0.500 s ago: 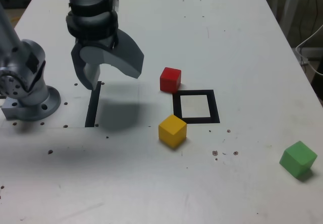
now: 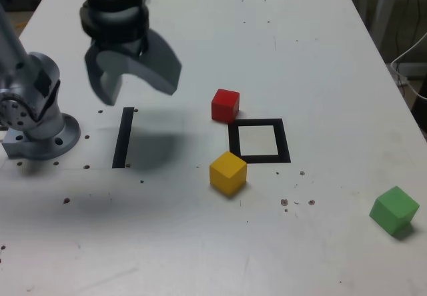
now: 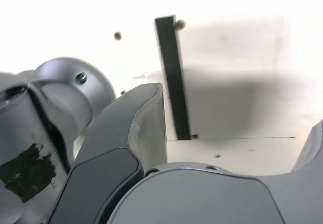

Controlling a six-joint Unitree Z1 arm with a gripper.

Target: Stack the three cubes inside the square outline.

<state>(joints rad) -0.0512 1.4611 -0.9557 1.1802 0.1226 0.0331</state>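
A: So, where do the cubes sit?

B: All three rest on the white table (image 2: 200, 256), none stacked. The red cube (image 2: 225, 105) is just beyond the far left corner of the outline (image 2: 259, 141), seen in the exterior view, very close to the black frame. The yellow cube (image 2: 228, 173) lies just off the near left corner of it, close to the frame as well. The green cube (image 2: 394, 209) stands well apart, near the table's right edge and nearer the camera than the others.

A: And the outline itself?

B: Its white centre is bare. It lies flat, about mid-table, between the red and yellow cubes.

A: What of the gripper?

B: The gripper (image 2: 133, 83) hangs above the table on the exterior view's left, well apart from every cube. Its two grey fingers are spread wide and nothing is between them. Its shadow falls on the table beneath it.

A: Anything under it?

B: A straight black strip (image 2: 124, 137) lies on the table just below and nearer than the fingers, running near to far. The wrist view shows that strip (image 3: 173, 77) between the spread fingers, with small screw holes at its ends; one finger (image 3: 146, 128) fills the foreground.

A: The rest?

B: The arm's base (image 2: 37, 119) stands at the left edge, beside the strip. Small dark specks dot the table.
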